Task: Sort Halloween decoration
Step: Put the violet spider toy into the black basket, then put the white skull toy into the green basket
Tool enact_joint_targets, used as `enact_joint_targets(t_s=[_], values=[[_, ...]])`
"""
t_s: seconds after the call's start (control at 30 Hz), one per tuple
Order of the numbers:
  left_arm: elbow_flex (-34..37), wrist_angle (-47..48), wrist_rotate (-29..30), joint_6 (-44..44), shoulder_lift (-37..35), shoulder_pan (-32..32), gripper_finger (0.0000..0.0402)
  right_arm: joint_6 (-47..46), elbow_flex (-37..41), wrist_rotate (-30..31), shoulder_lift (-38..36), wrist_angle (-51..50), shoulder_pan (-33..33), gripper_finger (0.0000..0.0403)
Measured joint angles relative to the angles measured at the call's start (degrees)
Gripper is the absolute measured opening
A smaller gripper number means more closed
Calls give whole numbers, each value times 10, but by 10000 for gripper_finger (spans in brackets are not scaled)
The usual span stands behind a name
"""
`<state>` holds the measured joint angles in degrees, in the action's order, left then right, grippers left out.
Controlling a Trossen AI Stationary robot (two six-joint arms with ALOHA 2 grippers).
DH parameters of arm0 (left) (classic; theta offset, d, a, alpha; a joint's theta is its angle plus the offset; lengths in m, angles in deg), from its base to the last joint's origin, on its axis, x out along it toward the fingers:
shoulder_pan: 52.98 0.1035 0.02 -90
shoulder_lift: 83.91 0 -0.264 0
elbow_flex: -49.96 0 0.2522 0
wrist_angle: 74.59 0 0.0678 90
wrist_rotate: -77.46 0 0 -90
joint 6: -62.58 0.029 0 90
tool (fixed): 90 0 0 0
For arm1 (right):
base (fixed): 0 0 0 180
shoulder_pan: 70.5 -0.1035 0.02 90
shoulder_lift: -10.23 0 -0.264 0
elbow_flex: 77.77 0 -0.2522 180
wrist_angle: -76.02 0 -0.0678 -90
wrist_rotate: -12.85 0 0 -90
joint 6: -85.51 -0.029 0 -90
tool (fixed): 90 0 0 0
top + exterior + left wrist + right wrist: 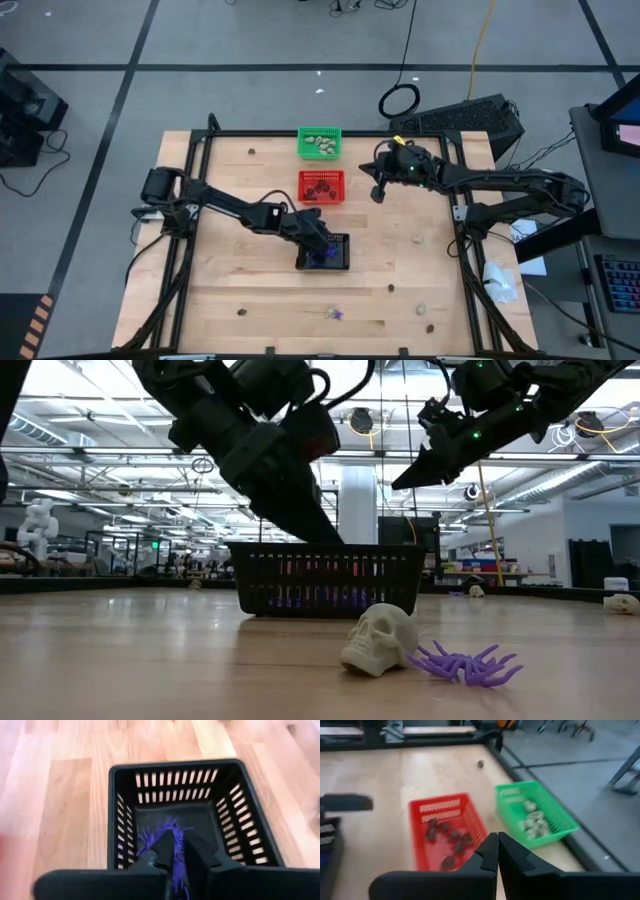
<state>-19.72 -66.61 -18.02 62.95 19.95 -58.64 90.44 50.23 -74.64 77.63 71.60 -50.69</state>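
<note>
Above the black mesh basket point(180, 815), the left pincer point(179, 851) parts slightly around a purple spider trinket point(156, 834), which it appears to be releasing. The right pincer point(497, 854) hangs clenched, empty, beside the red basket point(447, 832) of brown pieces and the green basket point(536, 818) of cream ones. A cream skull point(378, 641) and purple spider point(465, 663) remain unsorted on the wooden table point(230, 290).

Left gripper point(322, 530) lowered into black basket point(325, 580); cream skull point(380, 640) and purple spider point(468, 663) seen in front, below gripper.
</note>
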Motion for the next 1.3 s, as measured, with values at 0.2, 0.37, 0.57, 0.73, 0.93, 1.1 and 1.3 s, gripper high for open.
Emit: enact_joint_targets(t_s=[0.2, 0.37, 0.57, 0.73, 0.93, 1.1, 1.3], values=[[0, 1, 9, 13, -15, -1, 99, -47, 0, -11, -30, -82, -42, 0], [16, -20, 39, 45, -21, -11, 86, -115, -26, 9, -71, -224, -98, 0], [52, -100, 74, 45, -58, -25, 16, -219, -77, 93, -81, -459, -200, 0], [94, -154, 77, 15, -112, -27, 8, -363, -83, 84, -74, -605, -277, 0], [167, -234, 79, -18, -154, -27, 11, -495, -68, 24, -34, -694, -350, 0], [221, -331, 81, -46, -160, -32, 11, -523, -38, -9, 3, -684, -368, 0], [245, -373, 109, -59, -160, -42, 11, -504, -24, -9, 29, -675, -350, 0]])
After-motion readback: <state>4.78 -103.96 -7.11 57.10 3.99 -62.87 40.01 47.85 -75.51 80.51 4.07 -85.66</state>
